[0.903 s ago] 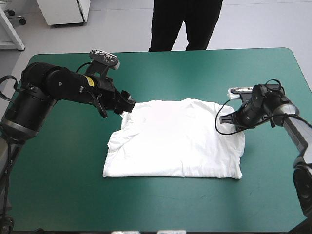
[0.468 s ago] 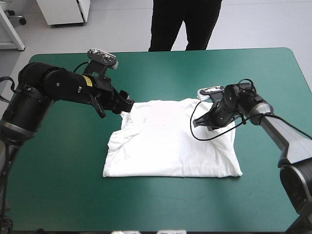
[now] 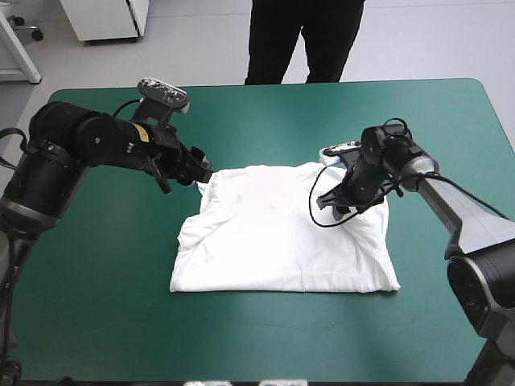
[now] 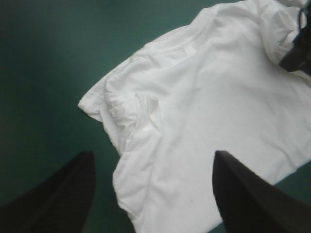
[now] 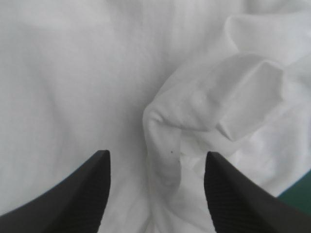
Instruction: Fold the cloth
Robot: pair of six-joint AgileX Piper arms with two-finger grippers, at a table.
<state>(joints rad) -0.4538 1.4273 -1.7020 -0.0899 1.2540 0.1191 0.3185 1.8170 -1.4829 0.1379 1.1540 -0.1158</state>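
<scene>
White short-sleeved T-shirt (image 3: 282, 237) lies flat mid-table on the teal-green cover (image 3: 96, 305). Your left black-fingered gripper (image 3: 204, 172) hangs wide open, holding nothing, at its far left corner. Your right gripper (image 3: 327, 202), open and empty too, is over the far right sleeve (image 5: 243, 97). Next, probably, you pinch both corners.

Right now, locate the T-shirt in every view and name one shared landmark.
High view: the T-shirt lies spread at the middle of the table.
Left wrist view: it lies ahead of the open left gripper.
Right wrist view: a white field under the open right gripper.
Shared landmark: the right gripper over the shirt's right end.
</scene>
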